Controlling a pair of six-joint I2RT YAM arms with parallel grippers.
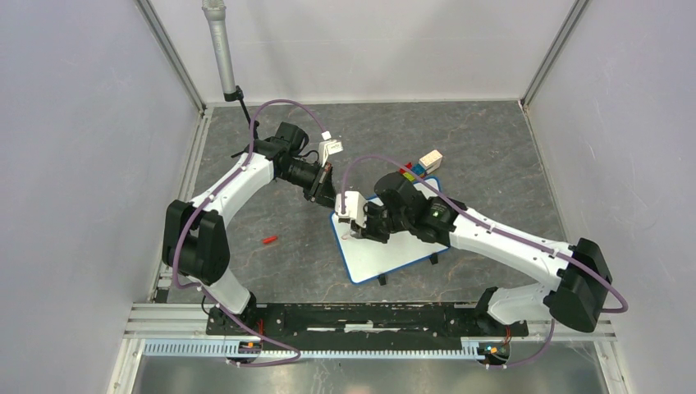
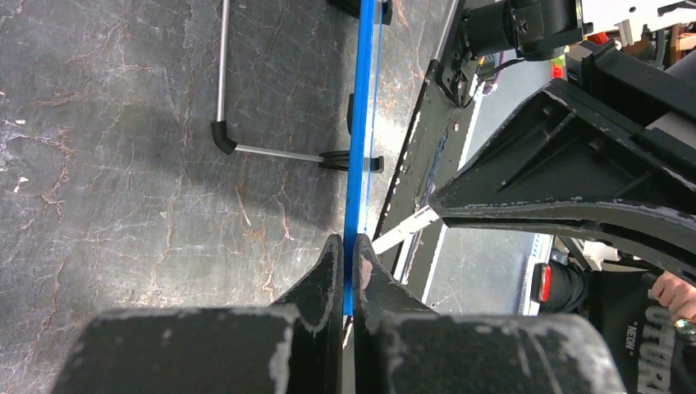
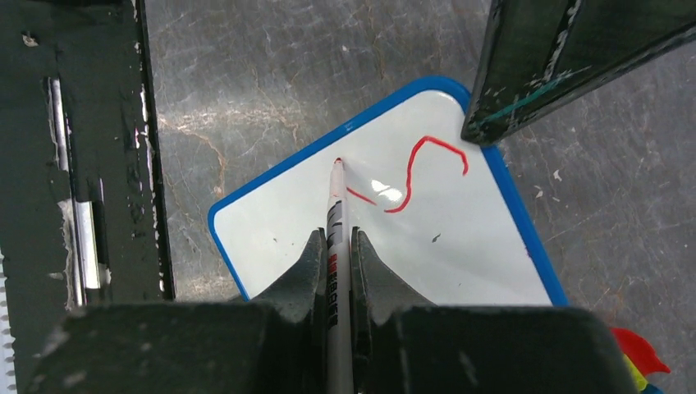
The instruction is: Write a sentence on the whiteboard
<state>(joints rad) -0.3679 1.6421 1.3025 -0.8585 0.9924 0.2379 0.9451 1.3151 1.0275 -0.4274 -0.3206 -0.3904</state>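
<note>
The whiteboard point(image 1: 392, 250) lies tilted on the dark table, with a blue rim and silver wire legs. My left gripper point(image 1: 326, 194) is shut on its far left rim. In the left wrist view the rim point(image 2: 359, 123) shows edge-on between the closed fingers point(image 2: 328, 267). My right gripper point(image 1: 358, 227) hovers over the board's left part, shut on a white marker point(image 3: 336, 217) whose red tip touches the board point(image 3: 443, 246) near its rim. Of the sentence, only a red S-like curve point(image 3: 414, 168) and a short stroke show.
A small red cap point(image 1: 268, 240) lies on the table left of the board. Coloured blocks and a wooden block point(image 1: 430, 158) sit just behind the board. A grey pole point(image 1: 220, 49) stands at the back left. White walls enclose the table.
</note>
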